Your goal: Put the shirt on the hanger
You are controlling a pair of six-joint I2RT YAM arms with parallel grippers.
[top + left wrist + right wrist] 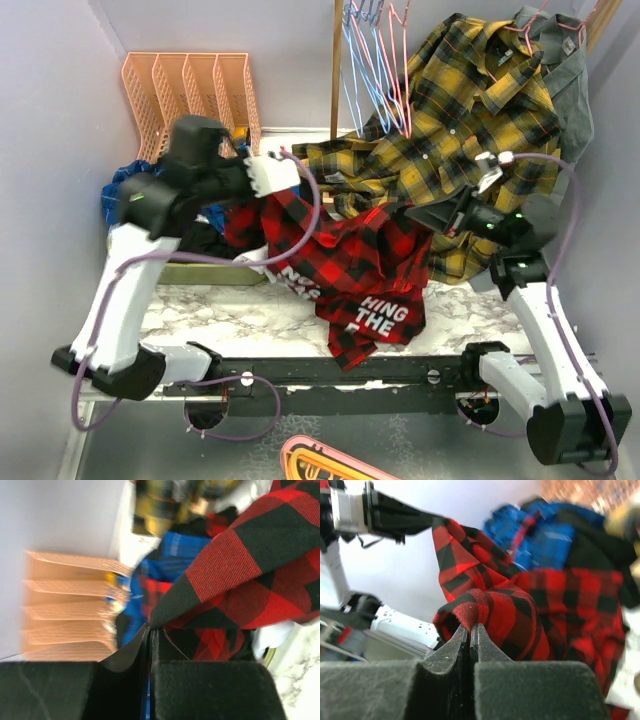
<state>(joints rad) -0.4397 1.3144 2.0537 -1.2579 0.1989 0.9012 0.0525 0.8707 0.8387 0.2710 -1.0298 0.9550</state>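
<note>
top external view: left claw [292, 176] and right claw [408, 212] each sit pinched tight on an upper fold of the shirt [350, 262], which hangs between them, its lettered part draping over the counter [230, 312].

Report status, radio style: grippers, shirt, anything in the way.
Left gripper shut on shirt edge. Right gripper shut on a shirt fold. Shirt strung between both, not hung yet. Yellow plaid shirt close behind.

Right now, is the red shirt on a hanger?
No, the shirt hangs pinched between the left end effector and right end effector, no hanger visible in it.
</note>
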